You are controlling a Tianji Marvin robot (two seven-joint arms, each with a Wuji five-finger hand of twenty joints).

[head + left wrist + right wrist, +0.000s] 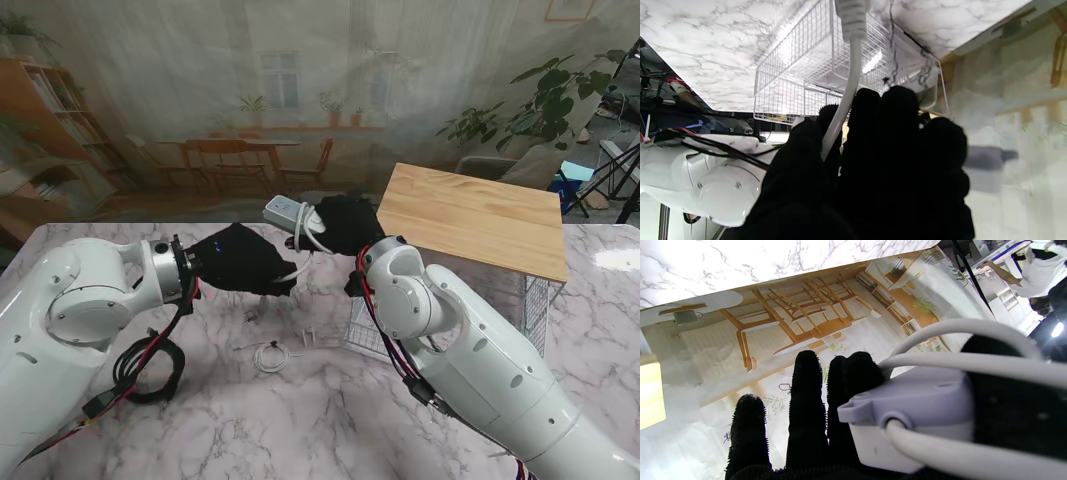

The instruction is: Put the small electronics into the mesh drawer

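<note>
My right hand (pixel 347 224) is shut on a white power adapter (pixel 284 212), held up in the air over the middle of the table; the adapter (pixel 907 413) fills the right wrist view, with its white cord looped over the gloved fingers (pixel 806 400). My left hand (pixel 245 260) hangs just left of it and is shut on the cord (pixel 846 100), which runs out between thumb and fingers. The white mesh drawer (pixel 362 330) stands pulled out under a wooden top, to the right of both hands and nearer to me; the mesh drawer (pixel 796 66) looks empty.
The wooden top (pixel 470 215) of the drawer unit covers the table's right side. A small coiled white cable (pixel 268 356) and some small clear parts (pixel 320 336) lie on the marble nearer to me. My right forearm (pixel 470 350) crosses in front of the drawer.
</note>
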